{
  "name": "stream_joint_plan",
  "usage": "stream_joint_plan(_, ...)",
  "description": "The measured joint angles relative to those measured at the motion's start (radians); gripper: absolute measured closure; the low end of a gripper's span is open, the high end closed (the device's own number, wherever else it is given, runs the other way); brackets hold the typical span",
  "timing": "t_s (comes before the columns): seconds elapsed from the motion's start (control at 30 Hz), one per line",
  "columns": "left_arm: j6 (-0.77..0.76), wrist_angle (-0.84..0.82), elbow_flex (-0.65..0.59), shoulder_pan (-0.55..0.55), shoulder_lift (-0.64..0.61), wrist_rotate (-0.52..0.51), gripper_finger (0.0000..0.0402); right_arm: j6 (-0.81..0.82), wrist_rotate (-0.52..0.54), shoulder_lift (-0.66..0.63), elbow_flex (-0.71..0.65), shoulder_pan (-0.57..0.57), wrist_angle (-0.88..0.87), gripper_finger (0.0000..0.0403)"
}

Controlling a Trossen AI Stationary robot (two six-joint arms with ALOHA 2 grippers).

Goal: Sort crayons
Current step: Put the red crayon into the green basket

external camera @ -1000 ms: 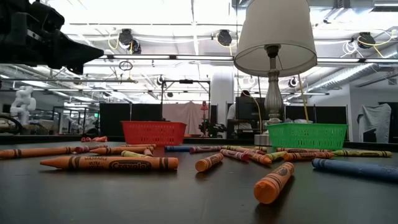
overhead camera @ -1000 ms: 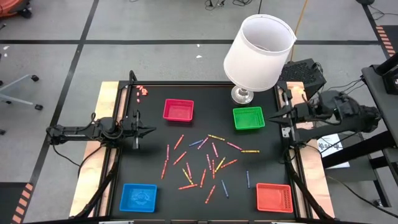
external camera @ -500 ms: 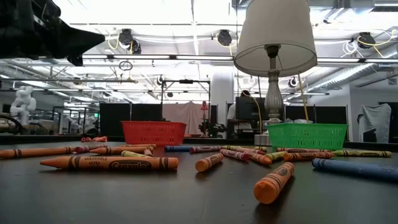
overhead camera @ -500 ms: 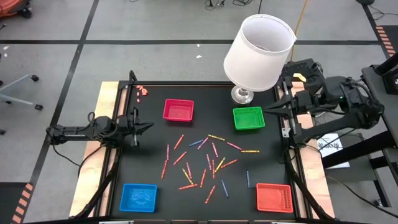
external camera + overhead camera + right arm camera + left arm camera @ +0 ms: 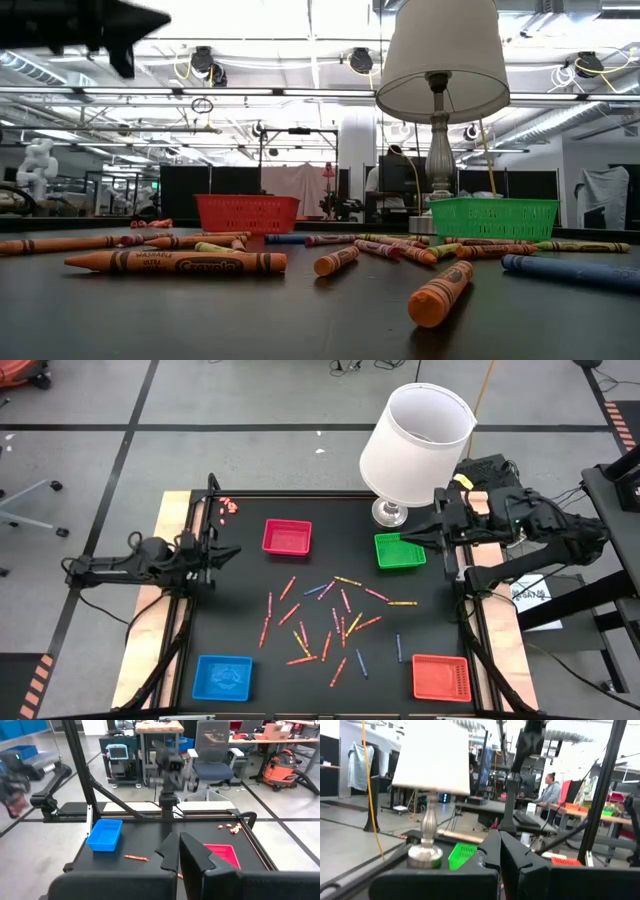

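Observation:
Many crayons (image 5: 330,615) lie scattered flat on the middle of the black table, mostly red, orange and pink, with some yellow and blue; they also show in the low view (image 5: 175,262). My left gripper (image 5: 236,550) is shut and empty, in the air over the table's left side, left of the dark-red tray (image 5: 287,537); it shows at the low view's top left (image 5: 160,17). My right gripper (image 5: 404,540) is shut and empty, in the air over the right half of the green tray (image 5: 405,552). Their shut fingers show in the left wrist view (image 5: 496,840) and the right wrist view (image 5: 177,840).
A lamp with a white shade (image 5: 415,445) stands at the far edge beside the green tray. A blue tray (image 5: 222,677) stands at the near left and an orange-red tray (image 5: 441,677) at the near right. Small pink bits (image 5: 230,506) lie at the far left corner.
My left gripper has risen and drawn a little toward the table's far edge. My right gripper has swung toward the table's left, from the right edge to over the green tray. Both stay shut. The crayons have not moved.

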Motion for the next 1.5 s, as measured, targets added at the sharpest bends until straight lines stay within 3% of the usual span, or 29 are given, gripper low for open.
stream_joint_plan(0.4,-0.021,-0.150,0.590,0.000,0.307,-0.036,0.0402,-0.009,0.000,0.035,0.000,0.000,-0.008,0.0403)
stream_joint_plan(0.7,-0.053,-0.434,1.009,0.000,0.544,0.056,0.0402,0.028,0.000,0.054,0.000,0.000,-0.013,0.0403)
stream_joint_plan(0.87,-0.053,-0.510,1.198,0.000,0.683,0.104,0.0402,0.106,-0.003,0.058,0.000,0.000,-0.061,0.0403)
stream_joint_plan(1.1,-0.053,-0.638,1.336,0.000,0.817,0.135,0.0402,0.246,-0.004,0.061,0.000,0.008,-0.180,0.0403)
stream_joint_plan(1.4,-0.112,-0.739,1.347,0.000,0.877,0.141,0.0402,0.324,-0.005,0.061,0.000,0.051,-0.311,0.0403)
stream_joint_plan(1.5,-0.110,-0.709,1.347,-0.003,0.888,0.192,0.0402,0.318,-0.005,0.064,0.000,0.055,-0.324,0.0403)
